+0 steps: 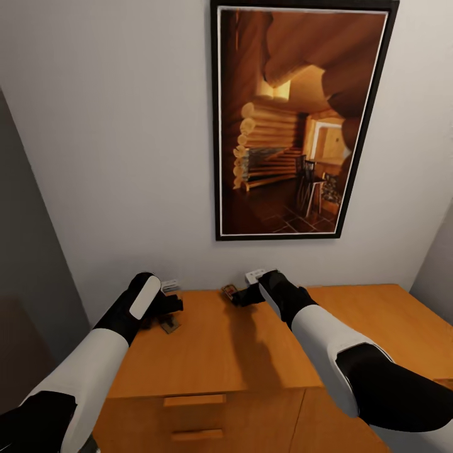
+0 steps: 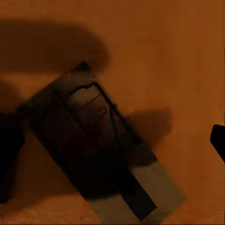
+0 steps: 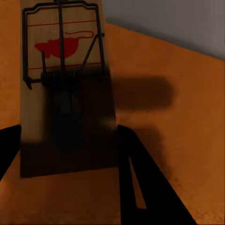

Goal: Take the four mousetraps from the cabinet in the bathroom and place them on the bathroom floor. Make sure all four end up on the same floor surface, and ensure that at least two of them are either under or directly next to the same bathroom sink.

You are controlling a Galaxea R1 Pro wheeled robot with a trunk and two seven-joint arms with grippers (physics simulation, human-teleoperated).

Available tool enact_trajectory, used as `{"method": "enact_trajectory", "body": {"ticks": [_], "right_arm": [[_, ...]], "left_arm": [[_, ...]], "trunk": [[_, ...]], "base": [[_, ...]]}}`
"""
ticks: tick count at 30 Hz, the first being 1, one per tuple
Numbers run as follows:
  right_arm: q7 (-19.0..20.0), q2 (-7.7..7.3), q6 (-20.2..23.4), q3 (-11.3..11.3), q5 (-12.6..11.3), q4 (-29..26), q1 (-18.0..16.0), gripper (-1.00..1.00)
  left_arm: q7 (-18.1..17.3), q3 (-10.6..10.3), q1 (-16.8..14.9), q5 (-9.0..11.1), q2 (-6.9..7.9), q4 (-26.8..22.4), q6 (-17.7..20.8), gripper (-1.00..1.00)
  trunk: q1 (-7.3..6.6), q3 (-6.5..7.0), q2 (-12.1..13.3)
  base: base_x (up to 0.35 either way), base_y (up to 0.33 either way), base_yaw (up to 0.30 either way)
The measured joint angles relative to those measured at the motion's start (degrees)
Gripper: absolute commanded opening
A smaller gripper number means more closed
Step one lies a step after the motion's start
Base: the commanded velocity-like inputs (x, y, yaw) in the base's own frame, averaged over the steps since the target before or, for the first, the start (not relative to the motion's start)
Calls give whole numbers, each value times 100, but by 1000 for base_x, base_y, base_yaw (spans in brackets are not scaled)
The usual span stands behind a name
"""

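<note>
Glossy white arm shells with black joint segments, left arm [image 1: 94, 358] and right arm [image 1: 333, 352], black wrists.

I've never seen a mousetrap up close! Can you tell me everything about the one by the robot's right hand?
The mousetrap is a flat, tan wooden board held in the right gripper above the orange-brown cabinet top, near the wall. A dark wire frame and a coiled spring sit on it, with red lines and a red mouse shape printed on the wood. The right gripper is right at its near end, one dark finger on either side, and its shadow covers that end.
</note>
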Motion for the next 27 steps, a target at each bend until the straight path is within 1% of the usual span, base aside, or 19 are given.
{"method": "enact_trajectory", "body": {"ticks": [3,10,21,27], "right_arm": [[0,0,0,0,3,0,0,-100],[0,0,0,0,5,0,0,-100],[-1,0,0,0,6,3,0,-100],[1,0,0,-5,0,6,1,-100]], "left_arm": [[1,-4,0,0,4,0,0,100],[1,-13,0,0,14,0,0,100],[1,-8,0,0,4,0,0,100],[4,-10,0,0,7,0,0,100]], "trunk": [[-2,0,0],[-3,0,0],[-1,0,0],[-3,0,0]], "base": [[-214,0,0],[-67,0,0],[-272,0,0],[-87,0,0]]}}
